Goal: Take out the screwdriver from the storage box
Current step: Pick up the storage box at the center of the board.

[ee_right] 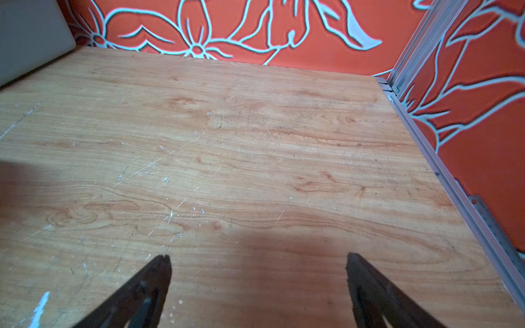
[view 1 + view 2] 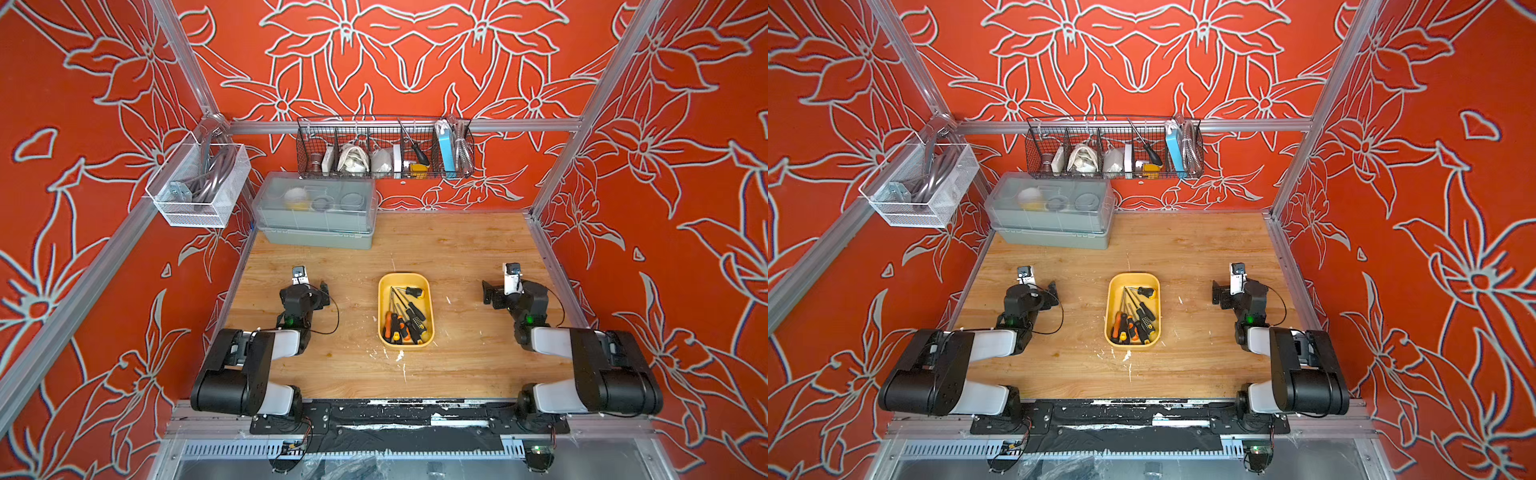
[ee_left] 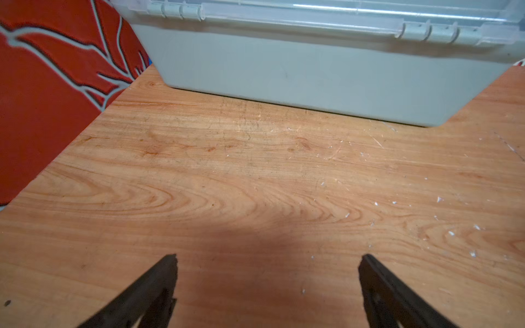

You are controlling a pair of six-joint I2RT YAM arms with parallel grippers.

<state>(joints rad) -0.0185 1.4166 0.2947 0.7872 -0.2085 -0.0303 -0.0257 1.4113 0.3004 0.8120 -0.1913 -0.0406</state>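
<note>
While arms flank it, storage box sits apart.

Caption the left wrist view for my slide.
Open left tool over the wooden table, facing the grey box.

- I can read no text, brand, number or sign in any view.
- Screwdriver handles in the storage box: any print is too small.
- Packets in the black wire basket: likewise illegible.
- Metal strip beside the desk: blurred.
</note>
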